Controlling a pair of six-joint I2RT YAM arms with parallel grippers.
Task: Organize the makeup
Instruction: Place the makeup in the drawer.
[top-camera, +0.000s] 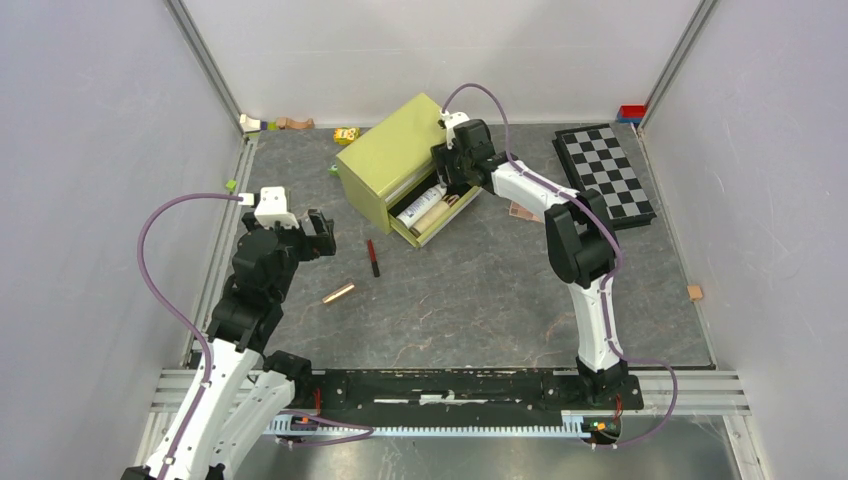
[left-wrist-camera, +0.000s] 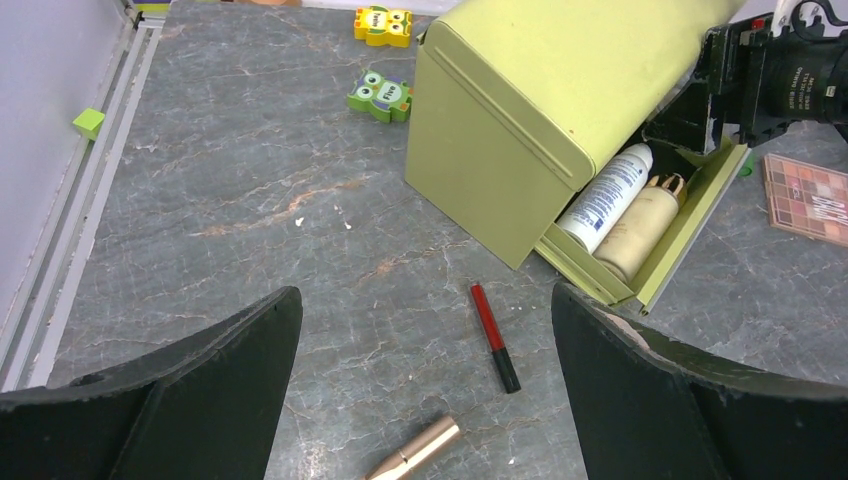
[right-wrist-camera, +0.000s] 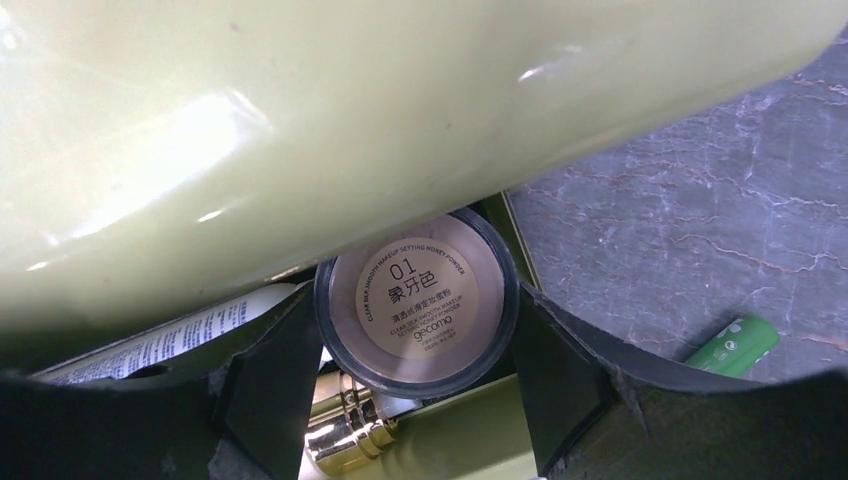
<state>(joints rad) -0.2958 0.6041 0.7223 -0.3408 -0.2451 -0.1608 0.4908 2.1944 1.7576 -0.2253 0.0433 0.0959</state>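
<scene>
While a tan compact (right-wrist-camera: 416, 303) is between the opening fingers of the right end effector (right-wrist-camera: 412, 325) at the open box (top-camera: 385, 160), the pencil (left-wrist-camera: 494, 337) is seen nearer the spread left end effector (left-wrist-camera: 425, 295).

Plain pale grey walls (top-camera: 90, 120), framed by metal rails (top-camera: 208, 62) at the corners, enclose a dark grey marbled tabletop (top-camera: 480, 300), lit evenly by what is probably overhead light.
</scene>
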